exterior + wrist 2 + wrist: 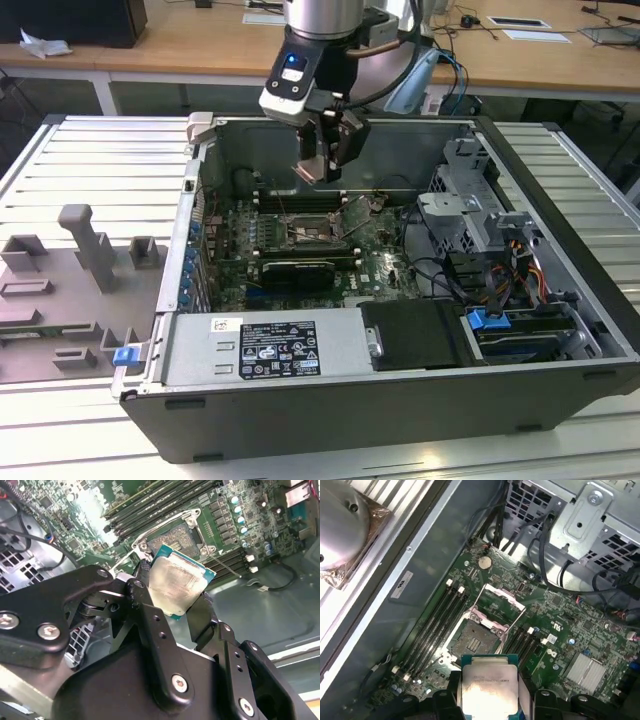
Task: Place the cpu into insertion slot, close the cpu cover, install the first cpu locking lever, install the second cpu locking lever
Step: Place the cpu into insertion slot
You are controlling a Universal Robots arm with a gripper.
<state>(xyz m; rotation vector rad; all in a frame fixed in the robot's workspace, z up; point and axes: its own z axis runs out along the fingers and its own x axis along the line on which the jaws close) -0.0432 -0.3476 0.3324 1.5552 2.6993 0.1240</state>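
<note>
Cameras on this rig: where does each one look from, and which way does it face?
Exterior view: off the arm, above the open computer case, looking down into it; shows the arm's wrist and gripper.
Second wrist view: on the wrist, looking along the black fingers at the chip they clamp.
First wrist view: on the wrist, looking down on the green board and open socket; fingers show too.
Shared: both wrist views show chip and socket.

The cpu point(489, 690) hangs above the insertion slot point(474, 641) (cpu cover point(504, 596) standing open beside it).
</note>
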